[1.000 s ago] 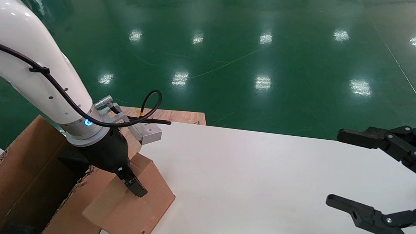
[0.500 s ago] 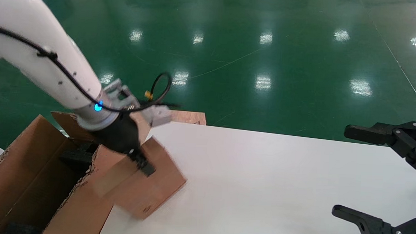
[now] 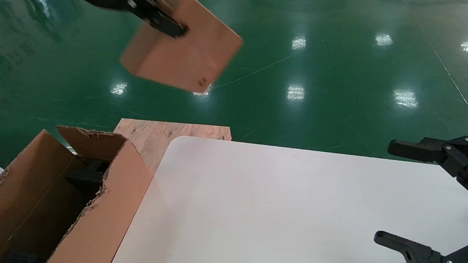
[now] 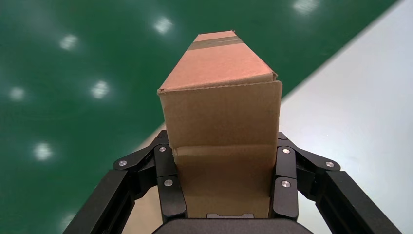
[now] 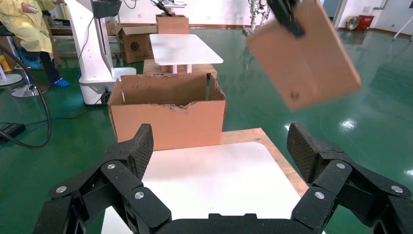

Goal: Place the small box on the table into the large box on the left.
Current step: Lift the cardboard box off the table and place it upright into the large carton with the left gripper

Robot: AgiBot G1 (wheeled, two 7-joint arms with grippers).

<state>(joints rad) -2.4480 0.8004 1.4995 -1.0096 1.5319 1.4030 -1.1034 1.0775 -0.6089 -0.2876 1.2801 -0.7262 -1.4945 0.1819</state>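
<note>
My left gripper (image 3: 165, 22) is shut on the small box (image 3: 182, 55), a plain brown cardboard box with a dark mark near one corner. It holds the box tilted, high above the table (image 3: 278, 203) and beyond its far edge. In the left wrist view the box (image 4: 221, 117) sits clamped between both fingers (image 4: 168, 183). The large box (image 3: 60, 195), with ragged flap edges and a dark inside, stands open at the table's left, below the lifted box. My right gripper (image 3: 387, 191) is open and empty over the table's right side. The right wrist view shows the small box (image 5: 304, 56) aloft and the large box (image 5: 168, 114).
A pale wooden board (image 3: 167, 135) lies under the table's far left corner. Green glossy floor surrounds the table. The right wrist view shows another white table (image 5: 182, 48), more cartons, a white robot base (image 5: 95, 58) and a person in yellow (image 5: 29, 29) farther off.
My left gripper has lifted the small box from the table's left edge beside the large box, high up and away. The right gripper has barely moved.
</note>
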